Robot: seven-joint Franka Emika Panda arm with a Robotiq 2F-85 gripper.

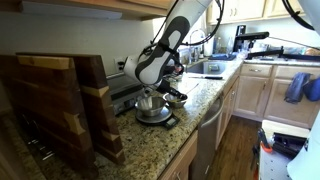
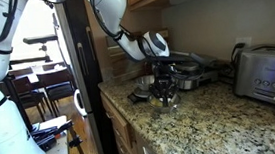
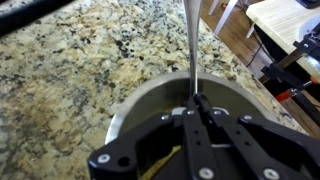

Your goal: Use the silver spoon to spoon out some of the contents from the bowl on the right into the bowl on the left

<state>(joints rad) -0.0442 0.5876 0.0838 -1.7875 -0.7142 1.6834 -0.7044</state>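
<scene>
A: Tool state?
B: On the gripper [image 3: 196, 108] the jaws are closed right down, pinching the thin handle of the silver spoon [image 3: 191, 50]. The handle runs straight out past the fingertips; the scoop end isn't visible in the wrist view
A: What's under it?
B: A steel bowl [image 3: 135, 108], rim just below the fingers, with the gripper over its opening
A: Where's the food?
B: The contents [image 3: 160, 166] are inside that bowl, mostly hidden by the gripper body. Only a pale yellow sliver shows, can't tell how much there is
A: Another bowl?
B: Yes, in an exterior view a second bowl [image 1: 178, 97] sits just beside the steel one, a bit further back. Can't tell what's in it
A: Surface?
B: Speckled granite countertop [image 3: 70, 60], the steel bowl stands on it
A: Arm?
B: The arm [image 1: 175, 35] reaches down from above, wrist bent over the steel bowl
A: Anything further out?
B: Wooden cutting boards [image 1: 60, 100] propped upright on the same counter, a toaster [image 2: 268, 74] off to one side near the wall, and a sink [image 1: 210, 68] well behind the bowls
</scene>
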